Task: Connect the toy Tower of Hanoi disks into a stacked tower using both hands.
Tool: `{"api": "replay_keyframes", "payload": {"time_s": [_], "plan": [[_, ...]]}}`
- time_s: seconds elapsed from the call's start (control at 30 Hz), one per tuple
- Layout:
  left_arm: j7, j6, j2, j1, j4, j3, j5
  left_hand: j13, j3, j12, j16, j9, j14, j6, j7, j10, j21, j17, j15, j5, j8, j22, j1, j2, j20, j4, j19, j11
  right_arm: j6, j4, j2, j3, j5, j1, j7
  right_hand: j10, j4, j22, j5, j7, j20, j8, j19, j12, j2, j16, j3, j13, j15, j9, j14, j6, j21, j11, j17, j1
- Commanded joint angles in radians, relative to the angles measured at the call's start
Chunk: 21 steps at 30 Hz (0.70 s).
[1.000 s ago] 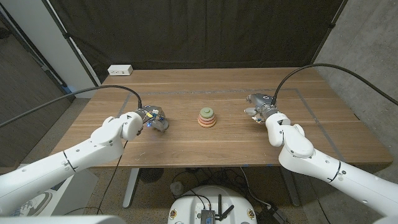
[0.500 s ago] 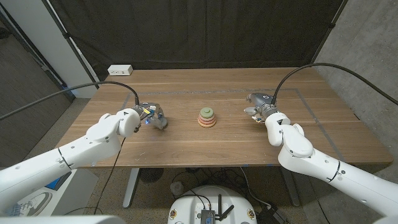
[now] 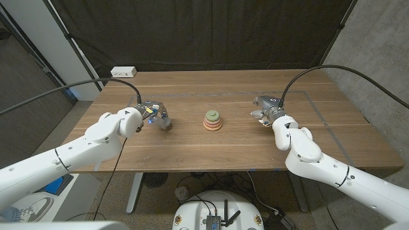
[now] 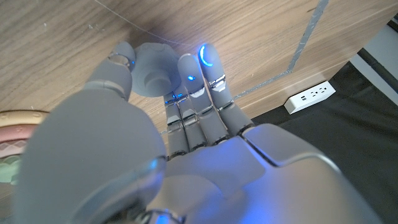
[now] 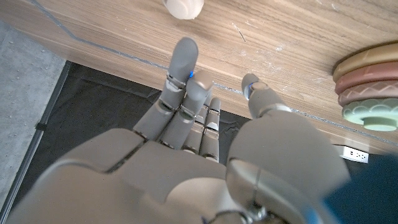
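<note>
Grey disk [image 4: 152,68] pinched in left hand [image 3: 155,116], carried slightly farther, likely bound for stack [image 3: 213,121]; right hand [image 3: 263,110] spread, empty.

Lab/test bay: wooden table [image 3: 192,144] w/ black curtain [image 3: 204,32] behind, concrete wall [image 3: 383,45], power strip [image 3: 123,72].

A brown wooden desk [image 3: 192,150] is standing in the middle of the room. A black curtain [image 3: 204,32] is hanging behind its far edge. A white power strip [image 3: 124,72] is lying at the far left corner. A grey wall [image 3: 383,45] is showing on the right. Grey floor [image 3: 64,121] is showing on the left.
</note>
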Motion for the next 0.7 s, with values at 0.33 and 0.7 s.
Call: {"api": "replay_keyframes", "payload": {"time_s": [0.33, 0.7], "plan": [[-0.054, 0.029, 0.034, -0.024, -0.066, -0.021, -0.007, 0.007, 0.004, -0.008, 0.009, 0.004, 0.007, 0.009, 0.001, 0.086, 0.006, 0.003, -0.088, 0.008, -0.003, 0.006, 0.014, 0.025, -0.142, 0.011, 0.002, -0.071, 0.003, -0.001, -0.001, 0.012, 0.021, -0.012, -0.021, 0.007, -0.004, 0.001, 0.008, 0.000, -0.053, -0.007, -0.002, -0.004, 0.000, 0.000, 0.003, 0.003, -0.017, 0.003, 0.002, 0.007, 0.000, -0.001, 0.003, -0.008], [-0.056, 0.028, 0.046, -0.029, -0.092, -0.046, -0.031, 0.011, 0.005, -0.011, 0.009, 0.005, 0.007, 0.008, 0.004, 0.086, 0.007, 0.003, -0.088, 0.010, -0.006, 0.006, 0.017, 0.029, -0.142, 0.011, 0.001, -0.071, -0.004, -0.003, -0.005, 0.013, 0.030, -0.014, -0.028, 0.009, -0.004, 0.001, 0.010, 0.000, -0.053, -0.007, -0.001, -0.004, 0.001, 0.001, 0.003, 0.002, -0.017, 0.003, 0.003, 0.007, 0.001, 0.002, 0.003, -0.008]]}}
